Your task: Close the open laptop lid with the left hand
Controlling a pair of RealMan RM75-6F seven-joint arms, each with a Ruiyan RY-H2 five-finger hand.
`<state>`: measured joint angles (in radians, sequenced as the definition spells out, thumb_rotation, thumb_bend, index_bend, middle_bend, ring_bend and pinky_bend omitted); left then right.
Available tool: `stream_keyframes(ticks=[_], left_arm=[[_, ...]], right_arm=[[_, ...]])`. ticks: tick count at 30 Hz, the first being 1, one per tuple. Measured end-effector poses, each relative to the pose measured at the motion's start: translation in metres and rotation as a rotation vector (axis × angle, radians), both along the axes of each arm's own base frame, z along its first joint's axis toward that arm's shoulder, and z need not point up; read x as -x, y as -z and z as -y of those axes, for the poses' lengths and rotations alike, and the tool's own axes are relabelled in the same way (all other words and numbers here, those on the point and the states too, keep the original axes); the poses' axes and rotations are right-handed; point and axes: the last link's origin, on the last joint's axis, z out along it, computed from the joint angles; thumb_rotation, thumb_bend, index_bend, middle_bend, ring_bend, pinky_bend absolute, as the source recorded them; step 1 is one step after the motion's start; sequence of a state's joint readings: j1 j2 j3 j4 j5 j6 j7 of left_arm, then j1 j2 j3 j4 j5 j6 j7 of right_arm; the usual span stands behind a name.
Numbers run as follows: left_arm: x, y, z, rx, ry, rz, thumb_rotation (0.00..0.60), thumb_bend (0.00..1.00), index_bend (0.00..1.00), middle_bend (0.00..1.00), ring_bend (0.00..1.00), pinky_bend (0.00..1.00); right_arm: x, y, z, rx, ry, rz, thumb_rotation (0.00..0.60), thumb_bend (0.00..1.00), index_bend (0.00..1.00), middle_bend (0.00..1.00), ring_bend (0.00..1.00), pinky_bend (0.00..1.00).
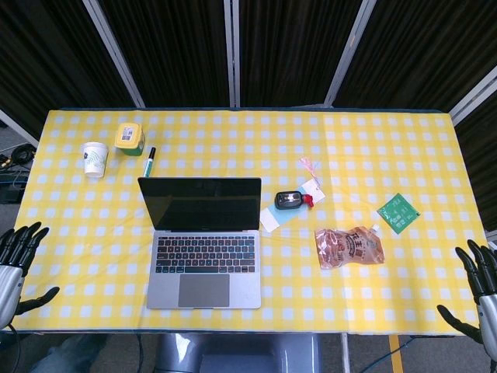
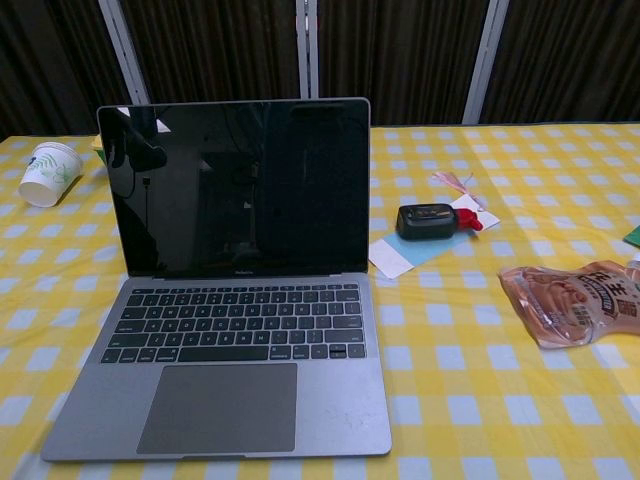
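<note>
Yellow-checked table (image 1: 388, 140) before dark curtains (image 1: 178, 47) with pale upright rails (image 1: 231, 50).

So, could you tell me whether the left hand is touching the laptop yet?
Apart. The head view shows the left hand at the table's left edge, with bare checked cloth between it and the laptop.

The black-and-silver left hand (image 1: 17, 264) hovers at the lower left corner of the head view, fingers spread, thumb out, holding nothing. The matching right hand (image 1: 479, 289) mirrors it at the lower right (neither shows in the chest view).
</note>
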<state>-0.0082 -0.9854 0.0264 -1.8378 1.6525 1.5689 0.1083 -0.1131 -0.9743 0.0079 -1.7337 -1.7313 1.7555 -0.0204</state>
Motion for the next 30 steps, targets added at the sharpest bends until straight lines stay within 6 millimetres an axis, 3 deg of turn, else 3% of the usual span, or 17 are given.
stream_keyframes(ticks=[11,13,15,17,21,23,30], left_arm=[[0.001,0.002,-0.002,0.005,-0.014,-0.002,0.600,0.01,0.00,0.00,0.00,0.00],[0.001,0.004,-0.005,0.015,-0.015,0.001,0.600,0.13,0.00,0.00,0.00,0.00],[-0.002,0.007,-0.010,0.030,-0.014,0.015,0.600,0.44,0.00,0.00,0.00,0.00],[-0.006,0.011,-0.019,0.052,-0.004,0.033,0.600,0.67,0.00,0.00,0.00,0.00],[-0.024,0.019,-0.052,0.117,0.044,0.074,0.600,0.94,0.00,0.00,0.00,0.00],[-0.035,0.022,-0.070,0.149,0.065,0.080,0.600,0.99,0.00,0.00,0.00,0.00],[-0.085,0.038,-0.145,0.245,0.122,0.105,0.600,1.00,0.00,0.00,0.00,0.00]], right_arm=[[0.002,0.001,0.002,-0.012,0.005,0.000,0.600,0.00,0.00,0.00,0.00,0.00],[0.002,0.001,0.002,-0.010,0.006,0.004,0.600,0.00,0.00,0.00,0.00,0.00],[0.002,0.000,0.002,-0.007,0.009,0.007,0.600,0.00,0.00,0.00,0.00,0.00],[0.002,0.000,0.004,-0.007,0.010,0.006,0.600,0.00,0.00,0.00,0.00,0.00],[0.003,0.001,0.007,-0.010,0.020,0.002,0.600,0.00,0.00,0.00,0.00,0.00],[0.005,0.002,0.009,-0.012,0.030,-0.002,0.600,0.00,0.00,0.00,0.00,0.00],[0.013,0.003,0.016,-0.016,0.075,-0.009,0.600,0.00,0.00,0.00,0.00,0.00]])
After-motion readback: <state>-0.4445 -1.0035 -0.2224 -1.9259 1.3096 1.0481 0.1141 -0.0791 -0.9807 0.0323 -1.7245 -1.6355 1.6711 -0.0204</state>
